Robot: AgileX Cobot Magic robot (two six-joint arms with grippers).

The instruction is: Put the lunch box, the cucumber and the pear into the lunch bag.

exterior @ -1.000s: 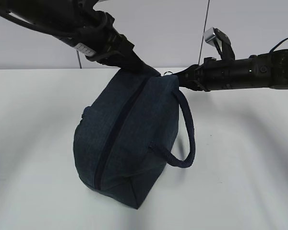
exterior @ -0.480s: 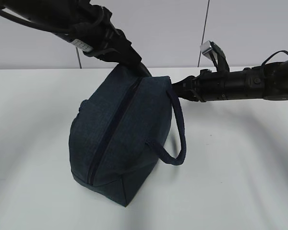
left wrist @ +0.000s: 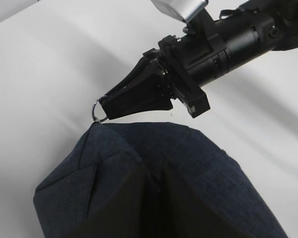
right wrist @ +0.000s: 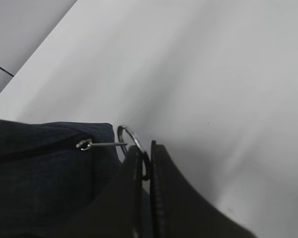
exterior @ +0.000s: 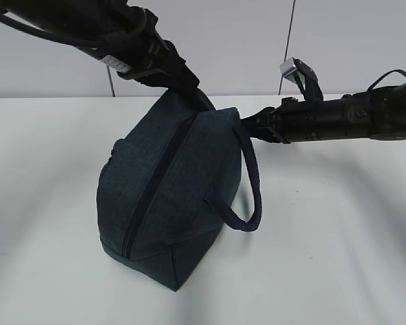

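The dark navy lunch bag (exterior: pixel 169 196) lies on the white table with its long zipper (exterior: pixel 155 183) shut along the top. My left gripper (exterior: pixel 197 99) is shut on the fabric at the bag's far end; in the left wrist view (left wrist: pixel 155 168) the cloth is pinched between its dark fingers. My right gripper (exterior: pixel 247 123) is shut on the silver ring pull (right wrist: pixel 131 136) at the bag's far right corner. The same gripper (left wrist: pixel 107 105) and ring (left wrist: pixel 98 110) show in the left wrist view. The lunch box, cucumber and pear are out of view.
A padded loop handle (exterior: pixel 254 183) hangs off the bag's right side. The white table (exterior: pixel 338 257) ends at a pale wall behind. A thin dark cable (exterior: pixel 287 40) hangs down at the back.
The bag has shifted a little to the left. My right gripper moved down with the ring pull. Little moved in the last half second.
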